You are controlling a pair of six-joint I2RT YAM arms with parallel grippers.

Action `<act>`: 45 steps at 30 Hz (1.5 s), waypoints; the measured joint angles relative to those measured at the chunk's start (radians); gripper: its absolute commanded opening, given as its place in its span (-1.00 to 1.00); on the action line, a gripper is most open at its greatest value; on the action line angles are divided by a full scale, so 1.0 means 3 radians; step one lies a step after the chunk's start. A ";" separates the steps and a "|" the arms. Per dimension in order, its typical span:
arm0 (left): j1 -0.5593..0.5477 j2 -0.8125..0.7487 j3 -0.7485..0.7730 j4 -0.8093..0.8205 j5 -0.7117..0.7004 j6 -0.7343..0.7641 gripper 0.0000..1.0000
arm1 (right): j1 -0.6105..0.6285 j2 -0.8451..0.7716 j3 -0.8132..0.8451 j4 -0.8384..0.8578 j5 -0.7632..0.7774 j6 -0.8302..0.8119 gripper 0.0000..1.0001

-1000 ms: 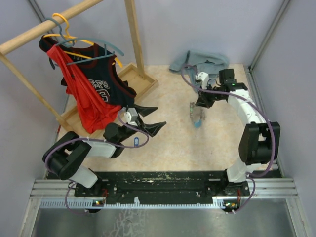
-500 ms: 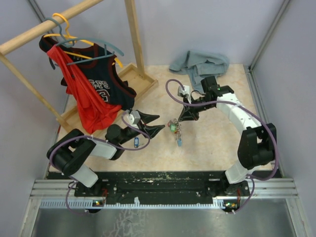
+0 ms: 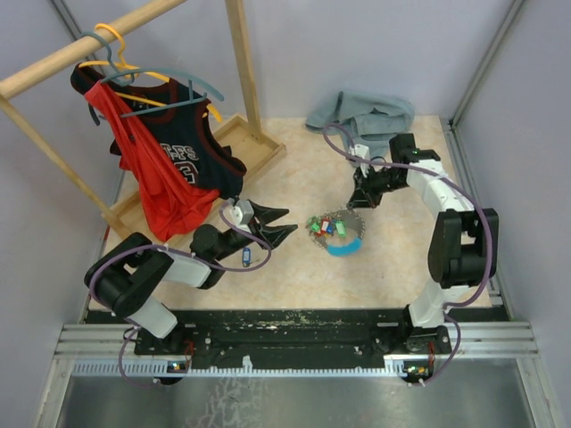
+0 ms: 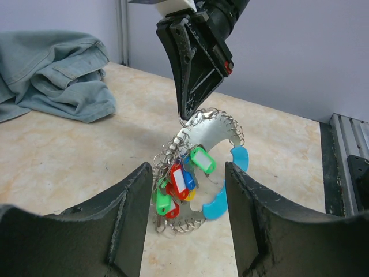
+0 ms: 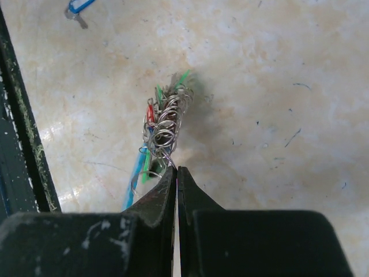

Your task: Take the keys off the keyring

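Steel tally: one blue-tagged key (image 3: pixel 247 257) lies loose near the table's (image 3: pixel 294 169) near-left edge, already off by my read. The red, green and blue-tagged keys (image 4: pixel 181 182) are all still strung, so most of the job remains!
Wooden tray (image 3: pixel 241 143): far-left corner, the rack's base. Only the posts stand in it, with jerseys hanging above.
Left gripper (image 3: pixel 287 221): jaws apart, facing the bunch, touching nothing.
Keyring (image 3: pixel 337 225): mid-table, held up in the air.
Right gripper (image 3: pixel 358 203): tips pinched tight on the keyring's top rim.
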 measured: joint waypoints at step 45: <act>0.0000 -0.0001 -0.0051 0.0001 -0.0001 0.0060 0.38 | 0.0164 0.0196 -0.0515 0.0932 0.1924 0.0687 -0.31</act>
